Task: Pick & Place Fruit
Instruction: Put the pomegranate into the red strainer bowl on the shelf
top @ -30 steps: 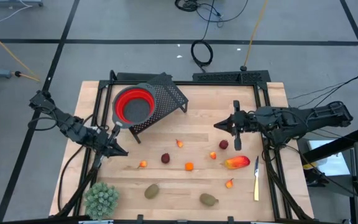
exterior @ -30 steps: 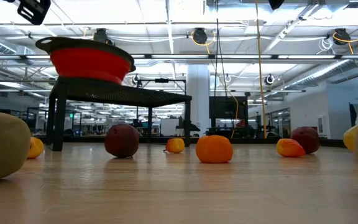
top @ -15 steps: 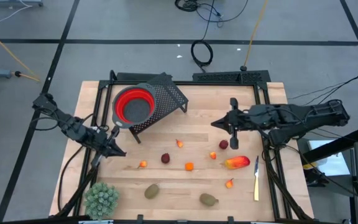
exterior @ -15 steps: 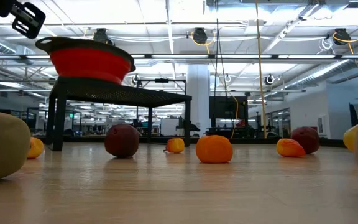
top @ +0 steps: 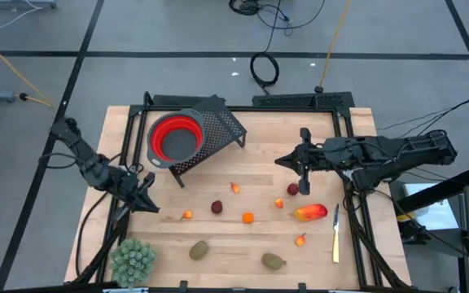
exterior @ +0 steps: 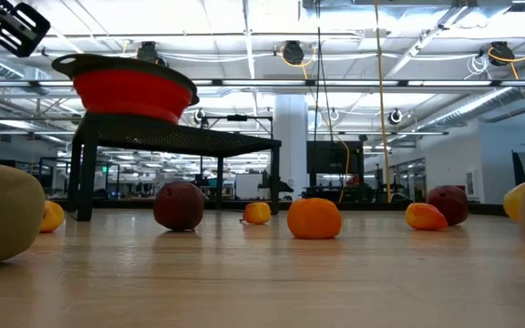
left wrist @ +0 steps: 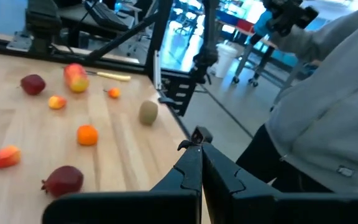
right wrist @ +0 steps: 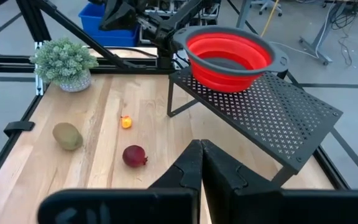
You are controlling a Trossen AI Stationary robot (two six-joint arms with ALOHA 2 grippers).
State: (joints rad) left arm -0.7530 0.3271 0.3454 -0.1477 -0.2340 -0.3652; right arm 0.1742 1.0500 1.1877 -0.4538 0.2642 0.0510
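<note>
Toy fruit lies scattered on the wooden table: dark red balls, an orange piece, tiny orange bits, a long red-orange-yellow piece and two brownish-green ovals. My left gripper is shut above the table's left part, left of the fruit; the left wrist view shows its shut fingers. My right gripper is shut and hovers just beyond the right dark red ball; its own view shows its shut tips.
A red collapsible bowl sits on a black mesh stand at the far left. A pale green spiky plant stands at the near left corner. A knife lies by the right edge. A person in grey stands beyond the table.
My left gripper has drifted a little toward the table's left and near edges, staying shut. My right gripper has shifted slightly toward the table's left. The fruit has not moved.
</note>
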